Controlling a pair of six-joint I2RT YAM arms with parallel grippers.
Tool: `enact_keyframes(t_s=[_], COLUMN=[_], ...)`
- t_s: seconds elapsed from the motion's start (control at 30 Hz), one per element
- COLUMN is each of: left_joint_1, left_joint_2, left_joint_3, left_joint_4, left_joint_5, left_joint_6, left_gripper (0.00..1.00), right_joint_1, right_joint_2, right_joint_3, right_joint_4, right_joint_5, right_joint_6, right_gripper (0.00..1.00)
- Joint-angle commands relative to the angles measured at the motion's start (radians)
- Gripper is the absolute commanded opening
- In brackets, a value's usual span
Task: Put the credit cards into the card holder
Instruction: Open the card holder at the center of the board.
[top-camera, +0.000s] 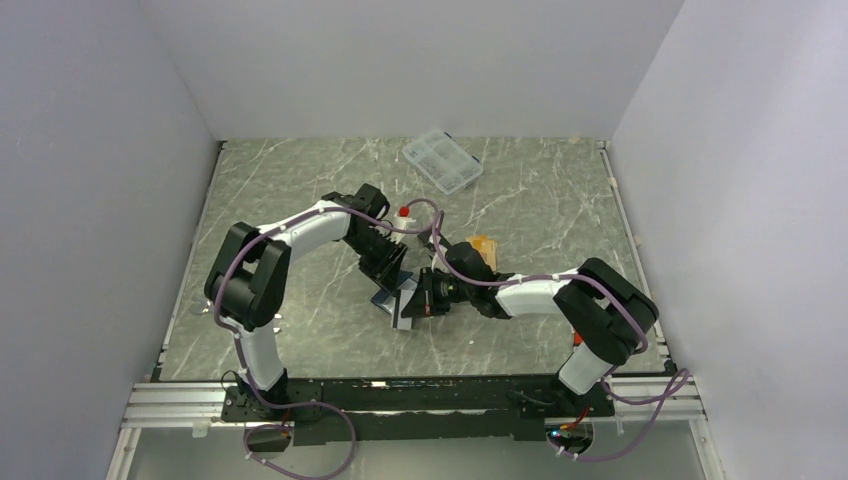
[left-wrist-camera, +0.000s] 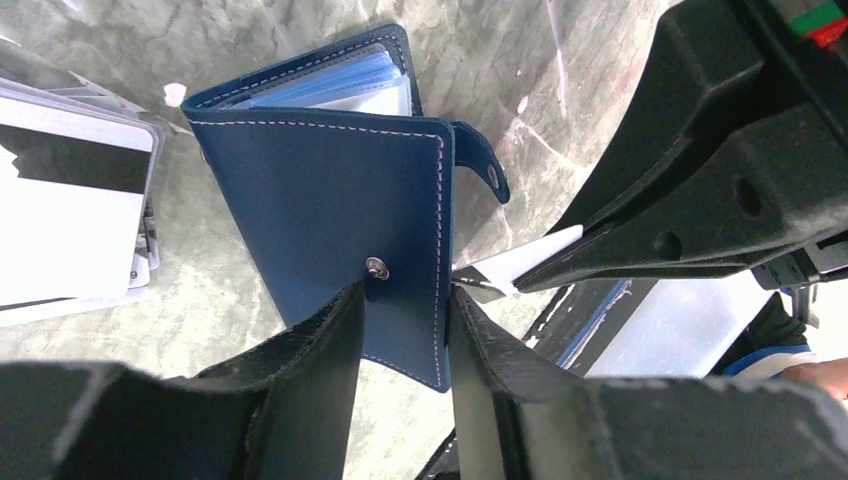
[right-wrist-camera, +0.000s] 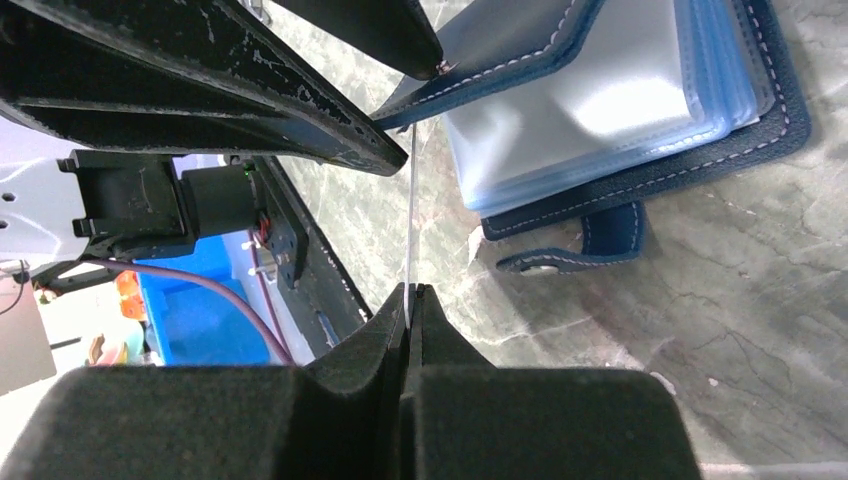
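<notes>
The navy card holder (left-wrist-camera: 320, 200) lies open on the table, its clear blue sleeves (right-wrist-camera: 600, 110) showing; it also shows in the top view (top-camera: 383, 297). My left gripper (left-wrist-camera: 405, 295) has its fingers a little apart around the corner of the holder's cover and holds that cover raised off the sleeves. My right gripper (right-wrist-camera: 410, 290) is shut on a thin white credit card (right-wrist-camera: 409, 230), seen edge-on. The card reaches the holder's open edge, its far part hidden behind the raised cover. A pile of cards, the top one white with a black stripe (left-wrist-camera: 70, 220), lies beside the holder.
An orange card (top-camera: 482, 243) lies behind my right wrist. A clear plastic compartment box (top-camera: 442, 160) sits at the back of the marbled table (top-camera: 560, 190). The two grippers (top-camera: 392, 272) (top-camera: 428, 292) are close together at the middle. White walls enclose three sides.
</notes>
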Motion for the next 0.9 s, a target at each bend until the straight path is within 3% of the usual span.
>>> enact_keyframes(t_s=[0.0, 0.43, 0.67, 0.8, 0.87], left_joint_1=[-0.001, -0.002, -0.037, -0.073, -0.078], left_joint_2=[-0.037, -0.034, 0.014, 0.027, 0.036], left_joint_3=[0.006, 0.016, 0.098, 0.089, 0.079], left_joint_4=[-0.015, -0.030, -0.088, -0.092, -0.094], left_joint_5=[-0.055, -0.043, 0.240, 0.457, 0.500], left_joint_6=[0.044, 0.060, 0.030, 0.036, 0.038], left_gripper=[0.37, 0.00, 0.00, 0.00, 0.00], right_joint_1=[0.005, 0.002, -0.010, -0.012, -0.014], right_joint_2=[0.013, 0.021, -0.141, -0.288, -0.358], right_joint_3=[0.024, -0.015, -0.166, -0.255, -0.292], right_joint_4=[0.074, 0.092, 0.052, -0.007, -0.041], right_joint_5=[-0.016, -0.010, 0.051, 0.095, 0.115], right_joint_6=[0.002, 0.007, 0.013, 0.023, 0.033], right_gripper=[0.00, 0.00, 0.00, 0.00, 0.00])
